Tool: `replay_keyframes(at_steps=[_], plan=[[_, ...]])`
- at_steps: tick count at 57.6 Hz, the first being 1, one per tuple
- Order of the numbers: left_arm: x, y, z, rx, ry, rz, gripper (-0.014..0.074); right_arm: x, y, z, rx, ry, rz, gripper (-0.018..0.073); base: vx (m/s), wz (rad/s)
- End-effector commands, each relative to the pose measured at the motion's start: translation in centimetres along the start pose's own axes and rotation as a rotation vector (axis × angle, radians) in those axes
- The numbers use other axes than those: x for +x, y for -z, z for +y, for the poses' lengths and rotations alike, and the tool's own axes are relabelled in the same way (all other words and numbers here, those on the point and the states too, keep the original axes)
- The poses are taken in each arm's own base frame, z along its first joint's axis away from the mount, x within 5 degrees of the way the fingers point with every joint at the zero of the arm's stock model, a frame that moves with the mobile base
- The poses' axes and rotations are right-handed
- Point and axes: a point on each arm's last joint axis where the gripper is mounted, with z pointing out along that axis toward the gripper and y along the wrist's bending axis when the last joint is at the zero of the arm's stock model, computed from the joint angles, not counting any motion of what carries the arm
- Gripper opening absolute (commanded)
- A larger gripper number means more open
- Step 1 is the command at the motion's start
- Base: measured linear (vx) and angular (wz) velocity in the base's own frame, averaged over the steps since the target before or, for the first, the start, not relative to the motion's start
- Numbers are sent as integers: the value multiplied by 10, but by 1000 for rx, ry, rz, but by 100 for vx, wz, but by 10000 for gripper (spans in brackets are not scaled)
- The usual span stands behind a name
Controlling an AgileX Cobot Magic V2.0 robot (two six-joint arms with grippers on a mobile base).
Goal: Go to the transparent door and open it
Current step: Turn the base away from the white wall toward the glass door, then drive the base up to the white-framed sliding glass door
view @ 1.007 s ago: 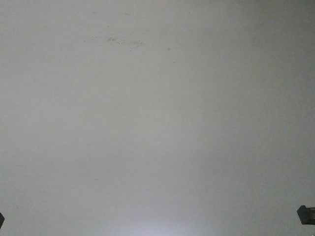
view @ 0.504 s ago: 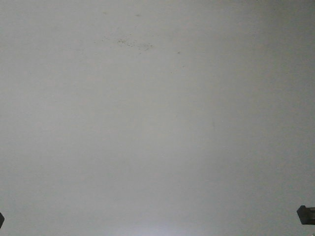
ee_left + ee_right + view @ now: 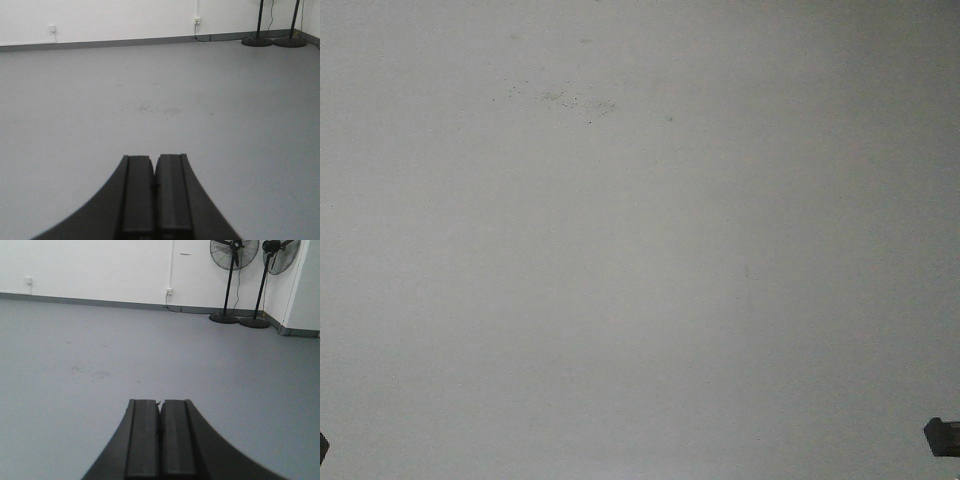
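The transparent door is out of view in every frame. My left gripper (image 3: 154, 159) is shut, its two dark pads pressed together with nothing between them, pointing over bare grey floor. My right gripper (image 3: 160, 402) is shut in the same way, also empty. The front view shows only grey floor (image 3: 640, 260) with a patch of dark specks (image 3: 560, 100); small dark corners of the robot sit at its lower edges.
A white wall with a grey skirting (image 3: 125, 42) runs across the far side, with wall sockets (image 3: 169, 291). Two black pedestal fans (image 3: 231, 260) stand at the far right near a wall corner. Their round bases (image 3: 257, 42) show in the left wrist view.
In the front view the speckled floor patch drifted right and down, then back left and further down, so the base is moving over the floor. The grippers' earlier state is not shown.
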Motion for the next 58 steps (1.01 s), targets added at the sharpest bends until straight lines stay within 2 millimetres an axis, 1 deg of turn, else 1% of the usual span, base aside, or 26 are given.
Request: replay_keyframes(at_steps=[1, 21, 58], plan=[[-6, 1, 1, -6, 7, -90, 3, -6, 1, -2, 23, 5, -91, -1, 24, 1], [-6, 1, 1, -6, 7, -90, 3, -6, 1, -2, 23, 5, -91, -1, 29, 13], [-6, 1, 1, -6, 7, -90, 3, -6, 1, -2, 22, 4, -88, -1, 40, 30]])
